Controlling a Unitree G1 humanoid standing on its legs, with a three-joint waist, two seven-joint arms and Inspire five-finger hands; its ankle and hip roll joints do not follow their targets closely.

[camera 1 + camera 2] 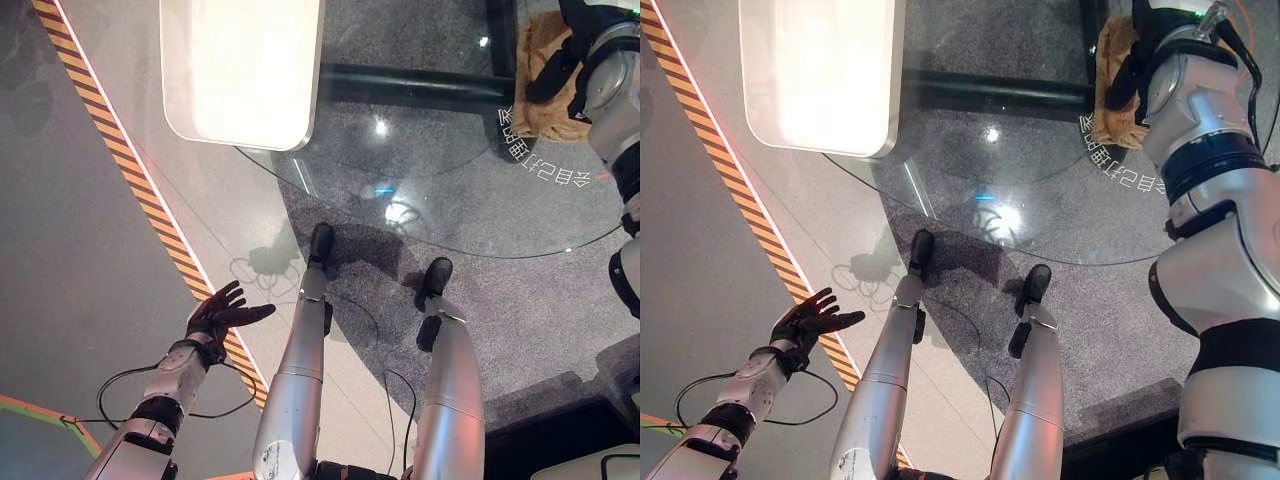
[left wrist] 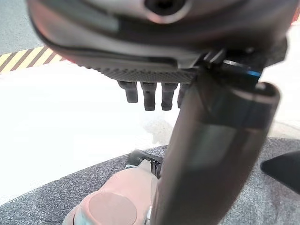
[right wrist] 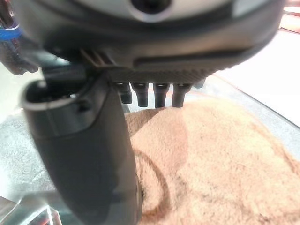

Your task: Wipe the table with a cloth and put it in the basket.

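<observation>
Cloth [image 3: 220, 159], tan and fluffy, is lying crumpled on the glass counter [image 1: 450, 200] under the right hand [image 3: 154, 93], whose straight fingers are resting on it; the left hand [image 1: 218, 315] is hanging open.

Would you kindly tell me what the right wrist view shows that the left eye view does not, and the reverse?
The right wrist view adds a close look at the cloth's fluffy nap, with the right hand's straight fingers over it. The left eye view adds the left hand, open above the floor and away from the round glass table, and the striped floor tape. Both share the right hand at the tan cloth on the table.
</observation>
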